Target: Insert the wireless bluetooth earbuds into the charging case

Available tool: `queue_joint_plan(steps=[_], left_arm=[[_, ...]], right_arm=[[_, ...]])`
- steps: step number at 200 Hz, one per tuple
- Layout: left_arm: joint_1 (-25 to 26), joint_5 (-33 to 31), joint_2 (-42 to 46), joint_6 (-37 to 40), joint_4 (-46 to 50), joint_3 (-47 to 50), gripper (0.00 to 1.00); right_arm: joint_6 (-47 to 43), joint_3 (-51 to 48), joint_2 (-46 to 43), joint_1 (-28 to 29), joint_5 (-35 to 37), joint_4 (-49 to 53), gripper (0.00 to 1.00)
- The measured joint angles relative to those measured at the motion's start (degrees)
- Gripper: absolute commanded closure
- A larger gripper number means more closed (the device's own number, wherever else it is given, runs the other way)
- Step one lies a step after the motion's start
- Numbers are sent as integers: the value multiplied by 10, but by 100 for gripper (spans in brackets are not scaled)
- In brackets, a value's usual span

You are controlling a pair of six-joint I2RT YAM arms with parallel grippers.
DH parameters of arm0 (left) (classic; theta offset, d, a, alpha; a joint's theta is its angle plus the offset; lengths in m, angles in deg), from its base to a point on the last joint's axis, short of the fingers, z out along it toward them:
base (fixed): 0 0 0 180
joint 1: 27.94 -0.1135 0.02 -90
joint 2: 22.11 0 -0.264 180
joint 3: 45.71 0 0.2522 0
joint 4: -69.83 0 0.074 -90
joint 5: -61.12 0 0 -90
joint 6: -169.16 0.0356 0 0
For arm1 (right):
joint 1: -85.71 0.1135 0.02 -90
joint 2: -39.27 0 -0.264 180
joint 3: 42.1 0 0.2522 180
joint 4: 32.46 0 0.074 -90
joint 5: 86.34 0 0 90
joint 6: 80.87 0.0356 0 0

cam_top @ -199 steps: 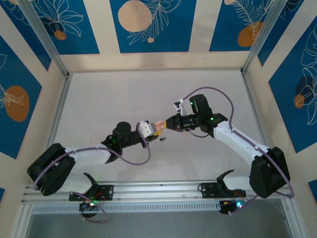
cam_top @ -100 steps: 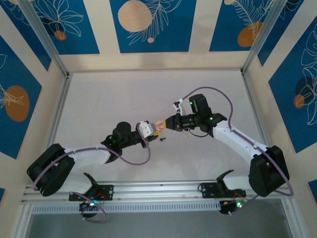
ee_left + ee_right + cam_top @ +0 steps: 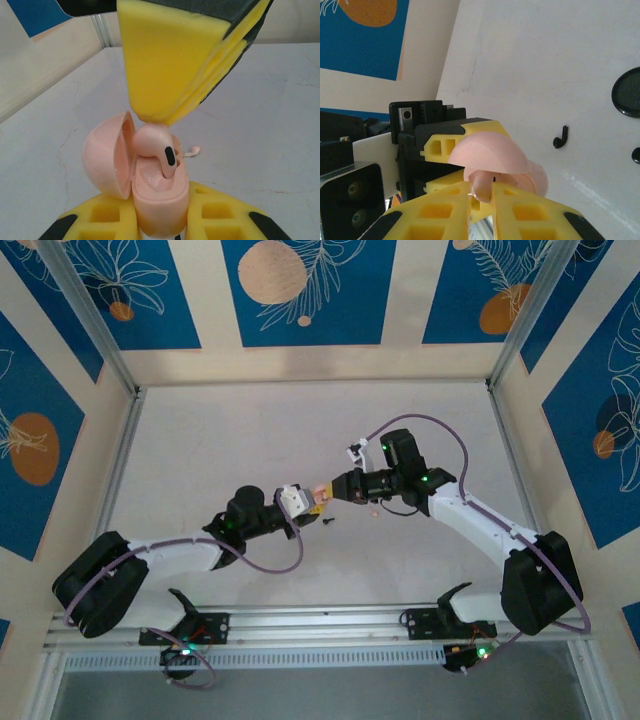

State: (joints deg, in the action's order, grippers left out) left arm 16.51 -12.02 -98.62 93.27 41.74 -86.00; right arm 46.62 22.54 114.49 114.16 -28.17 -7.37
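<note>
Left gripper [image 3: 160,218]: jaws pinch the open charging case [image 3: 156,196].
Right gripper [image 3: 481,200]: jaws pinch an earbud [image 3: 154,141], its stem entering the socket.
Risk: a tilted stem may jam, or the case may slip.

No legible text anywhere

We see a pale, off-white tabletop [image 3: 220,440], faintly veined with fine cracks and evenly lit, with only soft shadows. Around it stand cream wall panels [image 3: 300,290] printed with deep blue fields, white leaf outlines and peach-orange circles. Slanted aluminium posts [image 3: 94,325] rise at the far corners, and a ribbed metal rail [image 3: 320,618] runs along the near edge.
</note>
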Motion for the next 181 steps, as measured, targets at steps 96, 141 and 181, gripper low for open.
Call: queue_joint_plan(steps=[96,141,181], left_arm=[[1,0,11,0,8,0,81],[2,0,11,0,9,0,81],[3,0,12,0,9,0,81]], right_arm=[[-4,0,3,8,-12,-5,81],[-11,4,10,12,-23,-6,81],[-17,5,11,15,-22,-2,72]])
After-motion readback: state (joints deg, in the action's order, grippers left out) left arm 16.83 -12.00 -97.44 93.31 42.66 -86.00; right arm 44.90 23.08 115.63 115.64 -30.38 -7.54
